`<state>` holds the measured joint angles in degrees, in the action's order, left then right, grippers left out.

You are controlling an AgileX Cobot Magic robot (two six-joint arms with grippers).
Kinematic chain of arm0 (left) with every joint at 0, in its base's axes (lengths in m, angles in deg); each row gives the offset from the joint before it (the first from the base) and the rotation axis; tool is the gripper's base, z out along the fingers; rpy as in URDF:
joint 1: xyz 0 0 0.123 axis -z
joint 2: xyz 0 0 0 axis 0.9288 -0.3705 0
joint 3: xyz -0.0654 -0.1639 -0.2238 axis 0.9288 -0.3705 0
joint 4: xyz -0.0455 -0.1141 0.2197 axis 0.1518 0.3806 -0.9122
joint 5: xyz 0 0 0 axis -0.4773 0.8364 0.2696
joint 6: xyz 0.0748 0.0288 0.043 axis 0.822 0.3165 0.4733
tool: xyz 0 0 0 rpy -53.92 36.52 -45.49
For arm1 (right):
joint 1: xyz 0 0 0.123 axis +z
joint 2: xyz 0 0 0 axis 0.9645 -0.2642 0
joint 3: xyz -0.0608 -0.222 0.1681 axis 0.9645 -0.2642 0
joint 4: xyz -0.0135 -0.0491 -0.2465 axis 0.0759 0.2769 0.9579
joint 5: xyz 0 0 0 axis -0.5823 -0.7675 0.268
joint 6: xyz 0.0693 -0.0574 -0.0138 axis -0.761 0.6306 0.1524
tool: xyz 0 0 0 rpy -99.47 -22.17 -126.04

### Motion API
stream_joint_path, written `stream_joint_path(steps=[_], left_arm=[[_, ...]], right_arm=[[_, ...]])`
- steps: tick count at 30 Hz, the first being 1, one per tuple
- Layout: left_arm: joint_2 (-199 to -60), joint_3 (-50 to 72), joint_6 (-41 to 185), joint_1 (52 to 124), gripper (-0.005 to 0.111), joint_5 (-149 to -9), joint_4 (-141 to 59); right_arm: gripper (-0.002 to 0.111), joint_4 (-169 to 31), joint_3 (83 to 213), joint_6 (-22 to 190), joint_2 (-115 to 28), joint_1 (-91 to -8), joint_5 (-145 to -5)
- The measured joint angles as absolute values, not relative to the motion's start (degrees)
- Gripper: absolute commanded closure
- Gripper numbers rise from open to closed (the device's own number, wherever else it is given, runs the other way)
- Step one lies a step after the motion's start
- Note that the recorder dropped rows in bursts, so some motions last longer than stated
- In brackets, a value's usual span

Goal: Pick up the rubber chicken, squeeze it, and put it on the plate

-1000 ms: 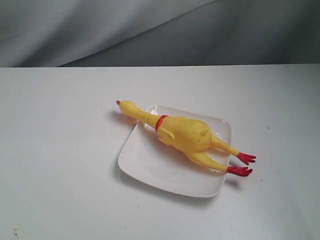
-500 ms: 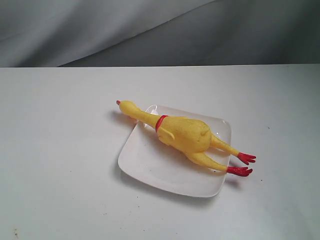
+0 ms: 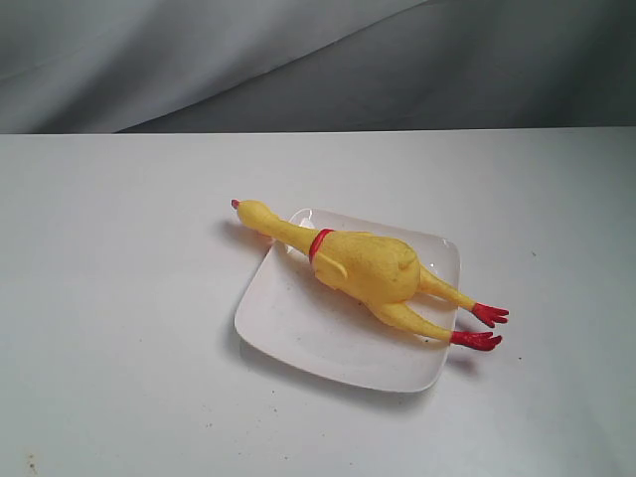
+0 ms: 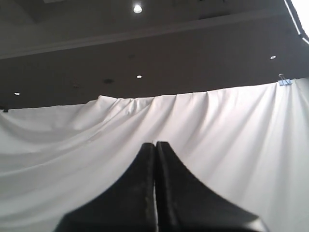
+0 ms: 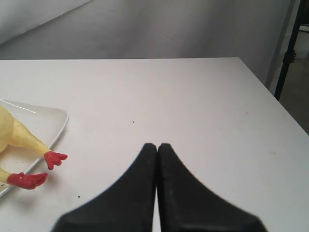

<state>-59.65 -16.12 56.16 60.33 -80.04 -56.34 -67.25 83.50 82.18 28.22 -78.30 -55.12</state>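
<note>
The yellow rubber chicken (image 3: 370, 268) lies across the white square plate (image 3: 298, 328) in the exterior view. Its head overhangs the plate's far left corner and its red feet (image 3: 485, 326) stick out past the right edge. No gripper shows in that view. In the right wrist view my right gripper (image 5: 157, 145) is shut and empty above the bare table, with the chicken's legs and red feet (image 5: 41, 169) and a corner of the plate (image 5: 55, 121) off to one side. My left gripper (image 4: 155, 143) is shut and empty, pointing at a white draped cloth (image 4: 231, 140).
The white table (image 3: 119, 298) carries only the plate. A grey draped backdrop (image 3: 298, 60) hangs behind its far edge. In the right wrist view the table's edge (image 5: 275, 96) drops off beside a dark stand (image 5: 289, 53).
</note>
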Motion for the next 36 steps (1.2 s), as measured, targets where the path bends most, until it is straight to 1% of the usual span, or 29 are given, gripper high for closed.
stream_joint_path(steps=[3,9,14,17,23,36], left_arm=[[-59.65,-16.12,62.61,60.33,0.107,-78.48,-50.38],[-59.65,-16.12,64.88,60.33,0.107,-76.46,-48.45],[-59.65,-17.32,62.26,60.33,0.107,-66.8,-47.99],[-59.65,-21.65,60.33,60.33,0.107,-63.31,-46.44],[-59.65,-32.85,59.96,60.33,0.107,-61.49,-43.77],[-59.65,-48.8,59.74,60.33,0.107,-66.27,-43.56]], right_arm=[[0.108,-67.25,83.5,82.18,28.22,-78.3,-55.12],[0.108,-67.25,83.5,82.18,28.22,-78.3,-55.12],[0.108,-67.25,83.5,82.18,28.22,-78.3,-55.12],[0.108,-67.25,83.5,82.18,28.22,-78.3,-55.12],[0.108,-67.25,83.5,82.18,28.22,-78.3,-55.12],[0.108,-67.25,83.5,82.18,28.22,-78.3,-55.12]])
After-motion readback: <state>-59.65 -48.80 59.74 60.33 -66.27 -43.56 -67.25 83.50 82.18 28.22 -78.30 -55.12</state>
